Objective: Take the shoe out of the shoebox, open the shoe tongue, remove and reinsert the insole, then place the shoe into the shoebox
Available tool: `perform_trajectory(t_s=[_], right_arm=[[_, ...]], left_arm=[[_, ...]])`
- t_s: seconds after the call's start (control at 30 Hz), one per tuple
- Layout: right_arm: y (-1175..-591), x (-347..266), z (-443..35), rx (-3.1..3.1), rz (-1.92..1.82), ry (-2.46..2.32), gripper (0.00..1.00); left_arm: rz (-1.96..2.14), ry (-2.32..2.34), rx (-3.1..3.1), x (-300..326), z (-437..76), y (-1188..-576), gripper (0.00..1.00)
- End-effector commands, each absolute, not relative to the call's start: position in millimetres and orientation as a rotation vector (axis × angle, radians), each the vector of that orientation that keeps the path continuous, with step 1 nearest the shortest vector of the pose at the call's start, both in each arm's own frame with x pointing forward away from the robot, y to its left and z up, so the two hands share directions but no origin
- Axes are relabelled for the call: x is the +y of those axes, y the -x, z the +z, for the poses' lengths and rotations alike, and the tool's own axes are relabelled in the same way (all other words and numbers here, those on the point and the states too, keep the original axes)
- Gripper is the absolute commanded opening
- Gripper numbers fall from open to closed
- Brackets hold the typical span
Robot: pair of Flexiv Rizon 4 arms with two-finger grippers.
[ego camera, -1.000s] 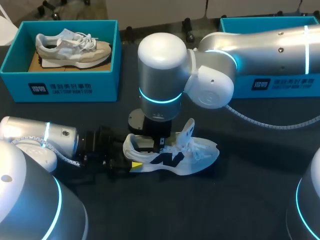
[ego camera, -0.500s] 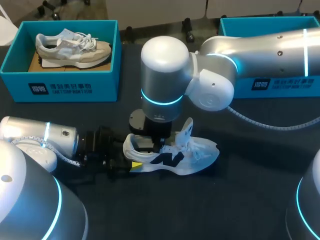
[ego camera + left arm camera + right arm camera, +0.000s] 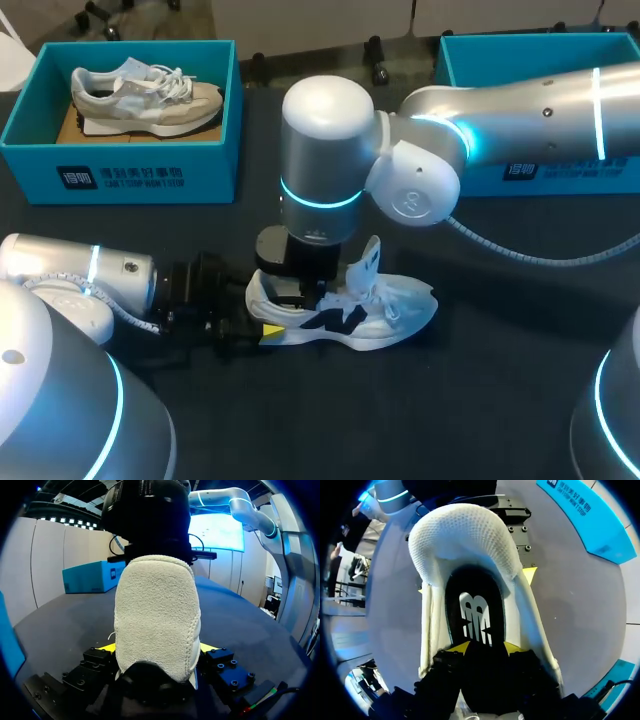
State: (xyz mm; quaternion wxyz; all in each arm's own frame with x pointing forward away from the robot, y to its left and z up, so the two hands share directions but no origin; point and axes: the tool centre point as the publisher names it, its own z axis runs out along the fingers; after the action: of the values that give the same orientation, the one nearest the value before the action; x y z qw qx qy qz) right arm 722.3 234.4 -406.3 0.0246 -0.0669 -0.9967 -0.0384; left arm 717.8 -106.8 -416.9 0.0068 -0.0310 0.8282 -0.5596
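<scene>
Inside left shoebox (image 3: 120, 165) (teal), grey shoe (image 3: 145, 95), left hand (image 3: 158, 649) apparently clamping white shoe (image 3: 395, 315)

Shoe (image 3: 392, 316) opening hidden under right arm (image 3: 320, 170); insole (image 3: 479, 615) partly covered.

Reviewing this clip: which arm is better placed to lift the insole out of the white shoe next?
Right. The right gripper is down inside the white shoe, directly over the insole. The left gripper clamps the heel from both sides, so it probably serves better as the steadying hold.
</scene>
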Motion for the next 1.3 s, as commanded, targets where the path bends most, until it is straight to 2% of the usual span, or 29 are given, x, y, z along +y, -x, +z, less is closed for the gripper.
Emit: perform_trajectory(t_s=[0.03, 0.1, 0.3, 0.43, 1.3], right_arm=[[-716.7, 245.4, -437.9, -3.056, -0.112, 0.208, 0.38], [-713.1, 245.6, -442.3, -3.045, -0.108, 0.214, 0.33], [-704.6, 245.3, -448.0, -3.021, -0.090, 0.224, 0.08], [-700.9, 240.6, -444.3, -3.018, -0.084, 0.253, 0.00], [-716.2, 213.9, -375.6, -3.047, -0.174, 0.281, 0.00]], left_arm=[[-1.749, 0.100, 2.589, -108.0, -415.2, -716.6, 0.00], [-1.749, 0.100, 2.589, -108.0, -415.2, -716.6, 0.00], [-1.749, 0.100, 2.589, -108.0, -415.2, -716.6, 0.00], [-1.749, 0.100, 2.589, -108.0, -415.2, -716.6, 0.00], [-1.749, 0.100, 2.589, -108.0, -415.2, -716.6, 0.00]])
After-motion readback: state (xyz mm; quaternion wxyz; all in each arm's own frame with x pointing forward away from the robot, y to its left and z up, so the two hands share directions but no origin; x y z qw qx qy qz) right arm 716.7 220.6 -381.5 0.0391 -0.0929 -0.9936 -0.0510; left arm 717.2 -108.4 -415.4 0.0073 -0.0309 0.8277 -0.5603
